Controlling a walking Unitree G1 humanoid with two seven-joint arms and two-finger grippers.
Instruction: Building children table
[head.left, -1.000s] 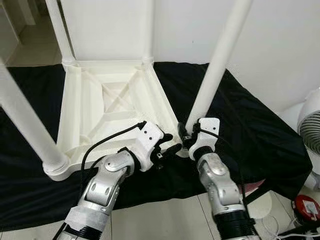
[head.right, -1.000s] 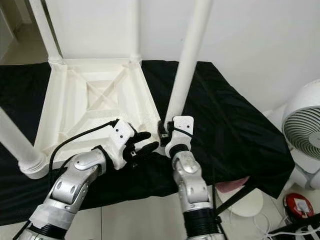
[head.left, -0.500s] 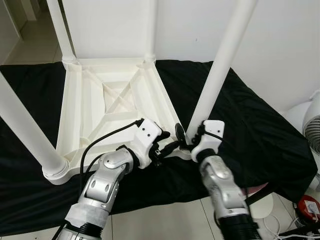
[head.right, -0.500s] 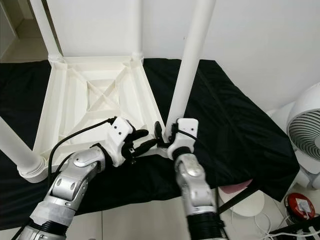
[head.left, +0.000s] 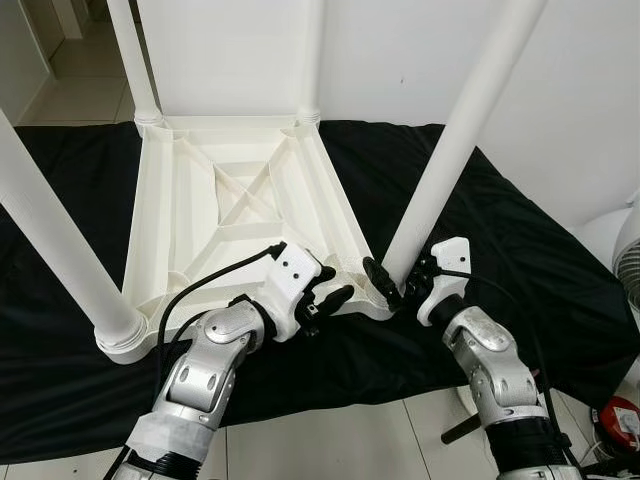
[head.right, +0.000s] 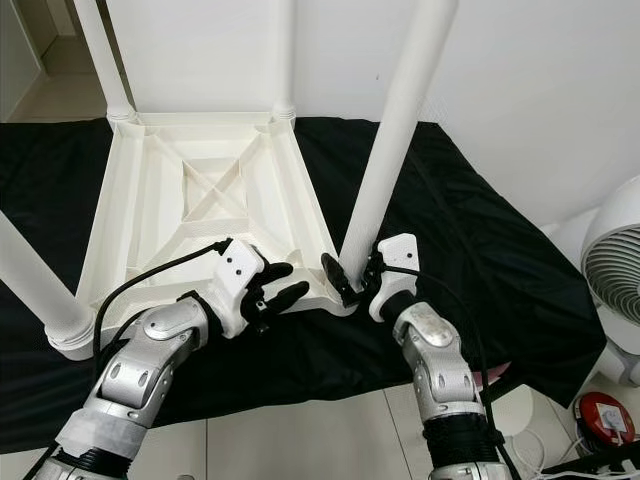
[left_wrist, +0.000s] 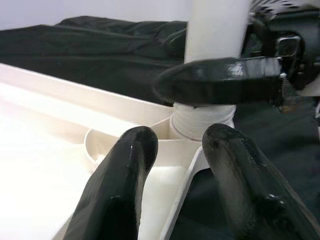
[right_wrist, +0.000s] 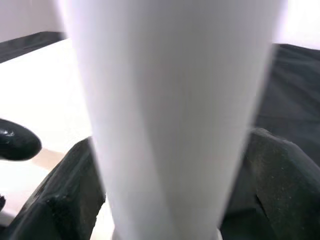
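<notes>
A white ribbed plastic table top (head.left: 240, 215) lies upside down on black cloth (head.left: 520, 270) at frame centre. The right gripper (head.left: 400, 285) clasps the round smooth leg (head.left: 455, 150) at its corner socket; the left gripper (head.left: 330, 300) rests beside it, fingers parted.

No text, label, brand, number or sign could be read anywhere in these views. The upturned white plastic children's table (head.left: 240, 200) and its round white legs carried no markings, and the black cloth (head.left: 520, 250) under it was plain. The small red round object with a white patch (head.left: 618, 420) on the floor at the robot's right was too small to tell whether the patch bore any lettering.
</notes>
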